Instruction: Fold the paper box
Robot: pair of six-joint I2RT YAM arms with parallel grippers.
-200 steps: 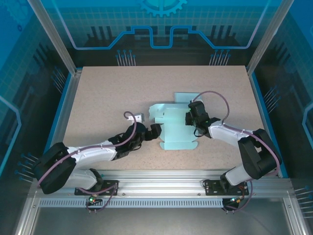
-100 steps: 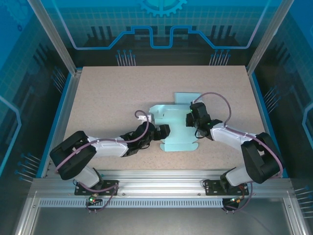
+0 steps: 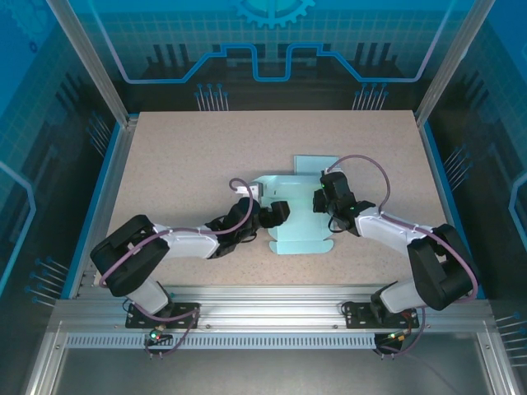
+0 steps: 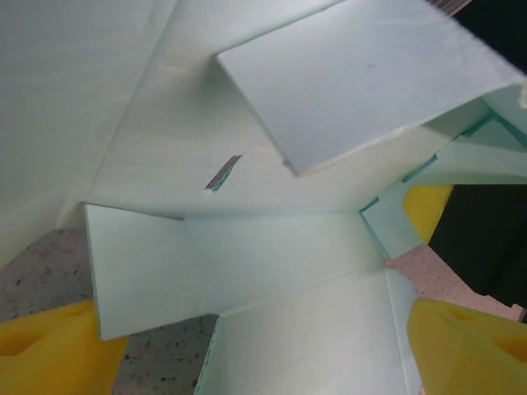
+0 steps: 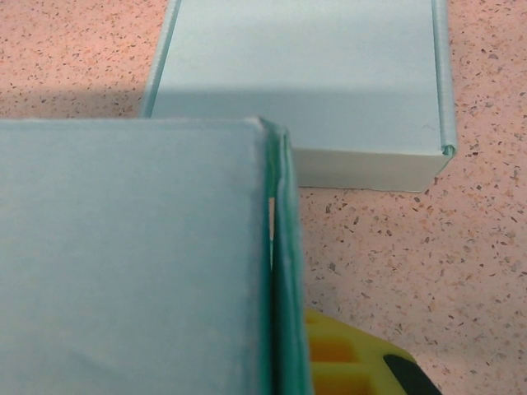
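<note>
Paper box (image 3: pixel 300 230): flaps now between wide-open left jaws, pushed further in than before; right jaws stay clamped on its wall.

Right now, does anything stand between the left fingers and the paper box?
Nothing visible does. The left fingers stand open, one on each side of the paper box, with only its own raised flaps between them. The other pale box lies farther back, out of the way.

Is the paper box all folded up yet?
Partly. The paper box has flaps standing up, but one panel lies flat on the table.
</note>
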